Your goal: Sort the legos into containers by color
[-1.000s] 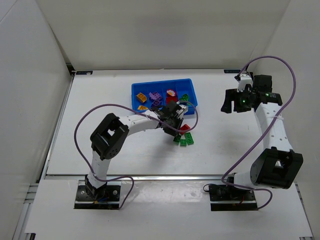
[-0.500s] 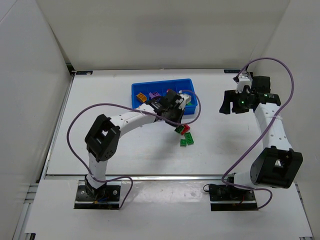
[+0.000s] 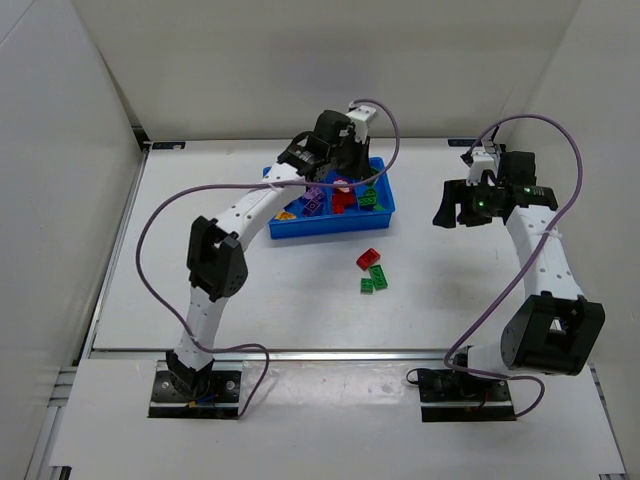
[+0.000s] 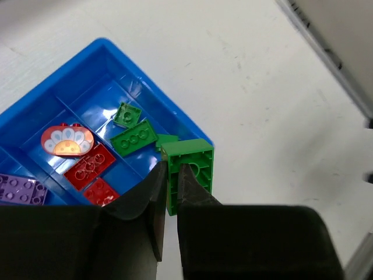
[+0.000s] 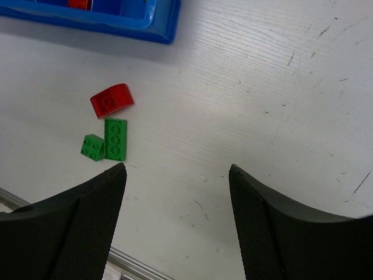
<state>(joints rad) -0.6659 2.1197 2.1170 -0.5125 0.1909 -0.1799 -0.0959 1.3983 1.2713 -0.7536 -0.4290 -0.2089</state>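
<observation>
My left gripper [image 4: 172,170] is shut on a green lego [image 4: 191,166], held above the right end of the blue tray [image 4: 105,55]. Below it, the tray's end compartment holds three green legos [image 4: 135,138]. The adjacent compartment holds red legos [image 4: 88,167] and a rounded red-orange piece [image 4: 67,140]. A purple lego [image 4: 22,189] lies further left. In the top view the left gripper [image 3: 345,165] hangs over the tray [image 3: 290,228]. My right gripper [image 5: 178,169] is open and empty above the table. A red rounded lego [image 5: 112,100] and two green legos [image 5: 115,139] lie loose on the table.
The three loose legos [image 3: 372,270] lie in front of the tray's right end. The right gripper [image 3: 455,210] hovers to the right of the tray. White walls enclose the table at the back and both sides.
My left arm has risen from the loose pile and swung back over the tray, carrying the green lego. The right arm has barely moved.
</observation>
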